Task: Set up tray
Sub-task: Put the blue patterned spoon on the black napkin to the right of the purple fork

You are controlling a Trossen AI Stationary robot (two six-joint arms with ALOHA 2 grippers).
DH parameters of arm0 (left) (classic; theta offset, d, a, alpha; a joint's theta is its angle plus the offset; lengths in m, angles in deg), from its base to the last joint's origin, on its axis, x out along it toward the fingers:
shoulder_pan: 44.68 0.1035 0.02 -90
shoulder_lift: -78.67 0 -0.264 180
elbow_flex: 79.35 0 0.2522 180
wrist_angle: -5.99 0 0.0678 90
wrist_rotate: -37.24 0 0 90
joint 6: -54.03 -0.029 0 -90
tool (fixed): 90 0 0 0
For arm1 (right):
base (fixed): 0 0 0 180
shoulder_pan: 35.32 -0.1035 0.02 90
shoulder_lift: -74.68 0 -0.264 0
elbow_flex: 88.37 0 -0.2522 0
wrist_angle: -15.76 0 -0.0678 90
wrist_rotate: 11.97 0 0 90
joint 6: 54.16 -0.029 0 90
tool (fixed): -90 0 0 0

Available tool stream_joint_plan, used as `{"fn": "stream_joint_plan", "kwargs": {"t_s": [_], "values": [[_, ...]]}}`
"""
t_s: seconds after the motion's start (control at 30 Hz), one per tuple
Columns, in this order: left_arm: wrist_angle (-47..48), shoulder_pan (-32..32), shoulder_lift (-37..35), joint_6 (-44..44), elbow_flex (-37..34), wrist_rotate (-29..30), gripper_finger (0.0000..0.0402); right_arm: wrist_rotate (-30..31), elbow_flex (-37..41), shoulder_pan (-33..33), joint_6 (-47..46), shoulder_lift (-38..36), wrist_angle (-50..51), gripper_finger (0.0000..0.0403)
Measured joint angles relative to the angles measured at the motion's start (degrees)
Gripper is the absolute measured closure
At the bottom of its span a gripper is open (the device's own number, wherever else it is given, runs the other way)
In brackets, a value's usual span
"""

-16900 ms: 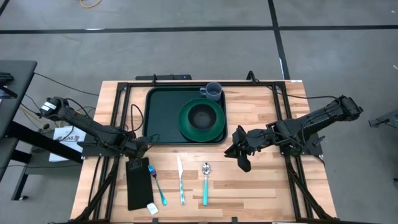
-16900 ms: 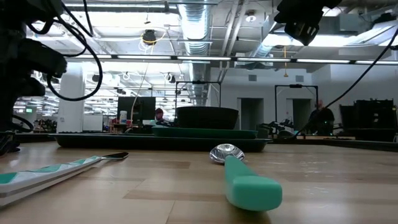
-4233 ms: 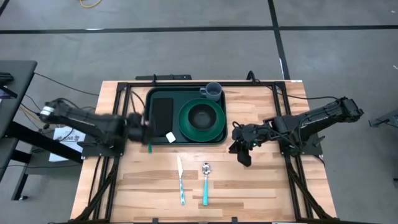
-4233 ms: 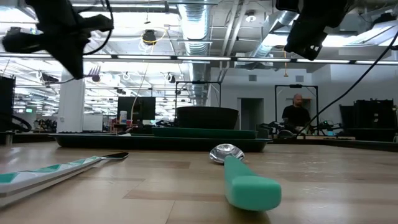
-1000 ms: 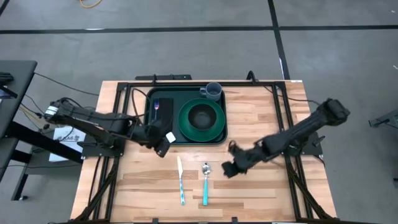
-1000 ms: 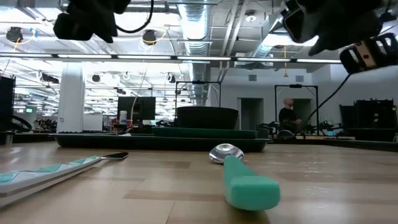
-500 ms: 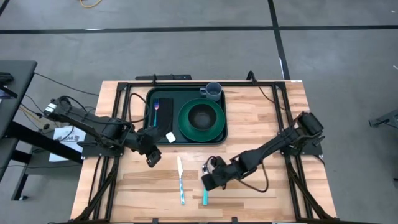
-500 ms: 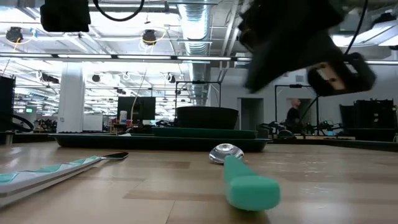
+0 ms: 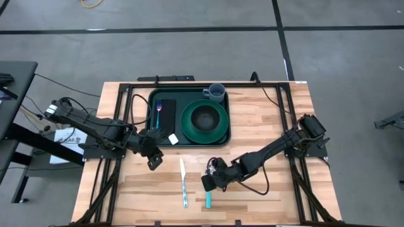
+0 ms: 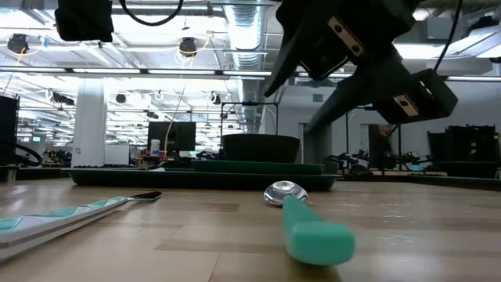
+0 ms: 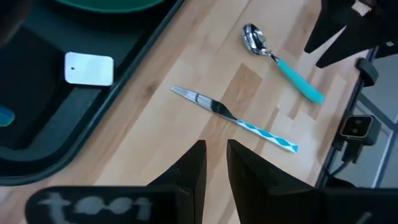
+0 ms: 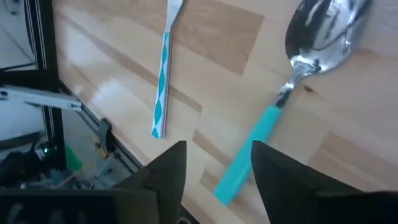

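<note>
The dark green tray (image 9: 155,135) lies at the table's far middle. In it are a green plate with a dark bowl (image 9: 204,121) and a black napkin (image 9: 165,116) with a fork (image 9: 158,113) on it. A knife (image 9: 184,183) and a teal-handled spoon (image 9: 208,194) lie flat on the wood nearer the front. My right gripper (image 12: 219,149) hovers open over the spoon's handle (image 12: 249,149), one finger on each side, clear of it. My left gripper (image 11: 215,155) hangs beside the tray's near left corner, its fingers a narrow gap apart and holding nothing.
A grey mug (image 9: 216,93) stands in the tray's far right corner. A white tag (image 9: 172,139) lies in the tray by the plate. Black frame rails (image 9: 120,126) run along both sides of the table. Bare wood stretches right of the spoon.
My right gripper has swung from the table's right side toward the near left and come down over the spoon's handle. My left gripper has risen and shifted a little to the right. The knife, spoon and tray have stayed put.
</note>
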Motion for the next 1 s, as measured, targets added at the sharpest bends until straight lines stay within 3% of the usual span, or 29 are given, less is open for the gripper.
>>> {"fn": "stream_joint_plan", "kwargs": {"t_s": [0.2,0.43,1.0], "values": [[1.5,0.0,0.0,-0.6,0.0,0.7,0.0350,0.6,0.0,-0.5,-3.4,2.4,-0.7,0.0218],[5.5,0.0,0.0,-0.5,0.0,0.8,0.0350,0.7,0.0,-1.9,-7.4,5.0,-1.1,0.0232],[6.2,0.0,0.0,-1.5,0.0,0.7,0.0350,2.3,0.0,0.3,-4.5,5.0,1.5,0.0254]]}}
